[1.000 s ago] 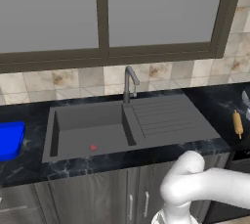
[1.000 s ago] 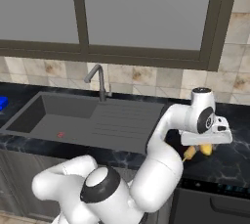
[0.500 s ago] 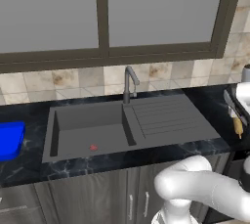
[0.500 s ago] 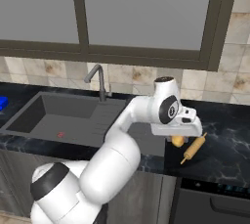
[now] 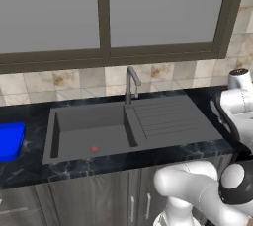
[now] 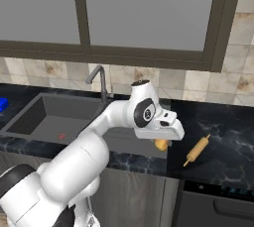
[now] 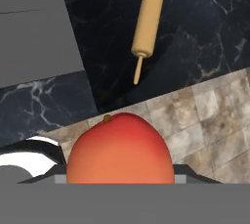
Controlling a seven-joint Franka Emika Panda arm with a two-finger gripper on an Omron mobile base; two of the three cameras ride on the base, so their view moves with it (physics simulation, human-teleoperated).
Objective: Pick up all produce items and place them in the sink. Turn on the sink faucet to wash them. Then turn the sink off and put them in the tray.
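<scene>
Orange-red with a yellow flank, the mango (image 7: 120, 148) sits clamped between our gripper (image 6: 161, 143) jaws, lifted clear of the black marble counter (image 6: 223, 146) at the right end of the sink (image 5: 94, 131) unit so that we can carry it across to the basin. The tan rolling pin (image 6: 197, 150) lies flat on the counter just beside the load. We judge the route leftward over the ribbed drainboard (image 5: 170, 119) open, with the faucet (image 5: 131, 83) at the back rim and the blue tray (image 5: 10, 141) well apart beyond the far end.
</scene>
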